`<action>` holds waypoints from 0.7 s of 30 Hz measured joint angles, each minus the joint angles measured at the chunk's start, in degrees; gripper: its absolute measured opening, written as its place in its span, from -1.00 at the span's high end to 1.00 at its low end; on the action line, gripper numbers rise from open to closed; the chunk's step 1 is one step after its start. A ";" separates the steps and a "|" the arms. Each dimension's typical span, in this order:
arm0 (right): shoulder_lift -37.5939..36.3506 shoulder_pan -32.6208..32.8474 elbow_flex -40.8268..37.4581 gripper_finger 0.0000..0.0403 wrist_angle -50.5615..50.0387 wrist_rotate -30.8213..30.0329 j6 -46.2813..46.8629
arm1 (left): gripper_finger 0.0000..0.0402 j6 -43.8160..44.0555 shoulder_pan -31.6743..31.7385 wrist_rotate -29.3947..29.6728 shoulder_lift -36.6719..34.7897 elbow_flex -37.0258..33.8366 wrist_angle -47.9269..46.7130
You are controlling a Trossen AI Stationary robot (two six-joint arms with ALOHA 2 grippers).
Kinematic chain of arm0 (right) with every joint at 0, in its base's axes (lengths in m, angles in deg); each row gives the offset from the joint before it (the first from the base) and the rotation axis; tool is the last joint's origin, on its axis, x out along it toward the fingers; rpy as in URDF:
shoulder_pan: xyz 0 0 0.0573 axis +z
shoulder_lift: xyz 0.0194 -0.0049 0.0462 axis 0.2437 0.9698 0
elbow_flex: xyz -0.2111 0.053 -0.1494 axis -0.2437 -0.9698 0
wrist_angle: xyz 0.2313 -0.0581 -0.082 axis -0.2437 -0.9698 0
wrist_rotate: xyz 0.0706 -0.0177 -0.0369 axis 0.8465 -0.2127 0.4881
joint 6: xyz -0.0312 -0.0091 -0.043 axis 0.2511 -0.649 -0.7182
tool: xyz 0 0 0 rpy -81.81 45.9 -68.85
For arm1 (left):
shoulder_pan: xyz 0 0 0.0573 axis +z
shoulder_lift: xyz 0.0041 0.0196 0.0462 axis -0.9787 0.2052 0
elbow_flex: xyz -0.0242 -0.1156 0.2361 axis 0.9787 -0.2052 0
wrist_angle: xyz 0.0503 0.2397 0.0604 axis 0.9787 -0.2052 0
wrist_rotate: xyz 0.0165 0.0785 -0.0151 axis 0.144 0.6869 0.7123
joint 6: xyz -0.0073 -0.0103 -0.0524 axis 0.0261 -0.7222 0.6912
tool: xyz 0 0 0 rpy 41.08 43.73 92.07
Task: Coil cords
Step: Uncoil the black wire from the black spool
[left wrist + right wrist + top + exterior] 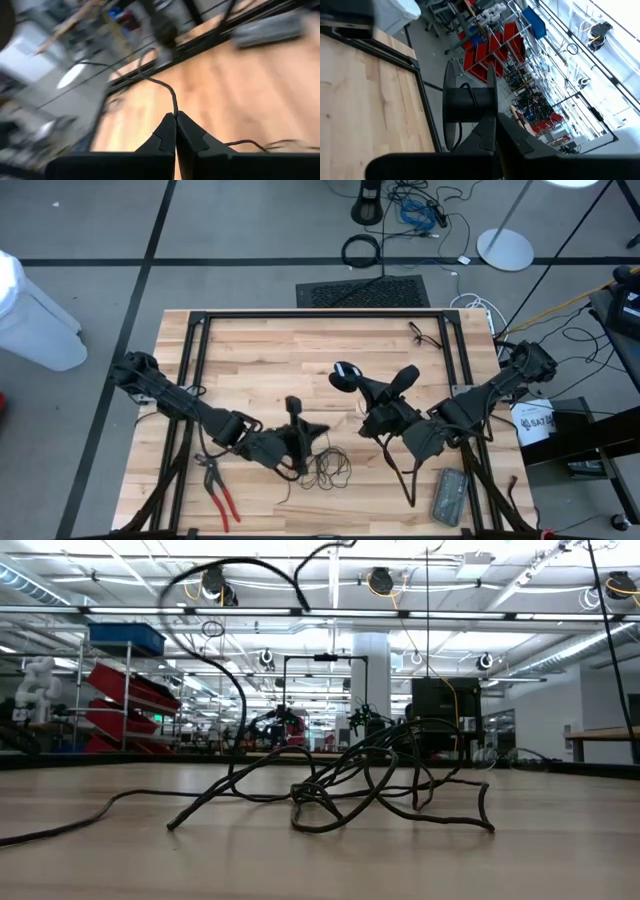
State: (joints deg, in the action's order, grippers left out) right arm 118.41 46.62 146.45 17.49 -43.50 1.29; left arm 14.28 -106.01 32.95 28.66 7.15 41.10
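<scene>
1. A pale butcher-block wooden table [300, 350] with a black metal frame [320, 314] along its edges fills the overhead view; grey floor crossed by dark tape lines surrounds it
2. The left gripper [296, 442] is held well above the table's near middle, its fingers [167, 132] pressed together and clamped on a very thin black wire-like cord [170, 95], which rises from the fingertips and curves away over the wood
3. The rest of that thin cord lies as a loose tangle of loops [328, 470] on the wood just beside the left gripper, on its right-arm side; from table height the tangle [350, 780] sprawls across the boards with one strand trailing off sideways
4. The right gripper [345, 378] is raised over the table's centre, well apart from the tangle, fingers clenched on the edge of a small dark spool [470, 105] with a strand of cord hanging from it
5. Red-handled pliers [218, 490] lie near the left gripper, toward the table's near edge
6. A flat grey rectangular box [449, 496] rests near the right arm's base
7. Beyond the table: a black floor mat [362, 292], a thick black cable ring [361, 250], a white round lamp base [505, 247]; red shelving bins [492, 50] and bright ceiling lights stand in the room behind
</scene>
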 joint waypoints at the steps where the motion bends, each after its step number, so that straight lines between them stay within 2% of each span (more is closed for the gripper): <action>1: 0.00 0.33 0.01 1.00 0.46 -0.01 -0.46 | 1.00 0.12 0.00 2.86 -0.20 0.00 -0.88; 4: 0.00 1.03 -0.01 1.00 1.48 0.04 -1.82 | 1.00 1.69 -0.38 13.58 -1.10 0.00 -3.60; 6: 0.00 1.46 0.02 1.00 1.89 -0.02 -2.43 | 1.00 6.18 -0.50 23.22 -2.15 0.00 -5.70; 9: 0.00 1.74 0.00 1.00 1.99 0.00 -3.23 | 1.00 11.39 -1.02 30.59 -5.17 0.00 -10.88; 15: 0.00 1.72 -0.01 1.00 1.87 -0.02 -3.35 | 1.00 21.84 -4.25 32.24 -11.89 -0.04 -20.64; 21: 0.00 1.58 -0.01 1.00 -0.04 -0.02 -2.08 | 1.00 24.28 -10.43 33.96 -17.40 -0.04 -22.54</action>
State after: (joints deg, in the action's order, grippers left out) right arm 118.41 48.20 146.45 17.45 -43.52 -0.79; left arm 38.56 -116.44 66.91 11.26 7.10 18.57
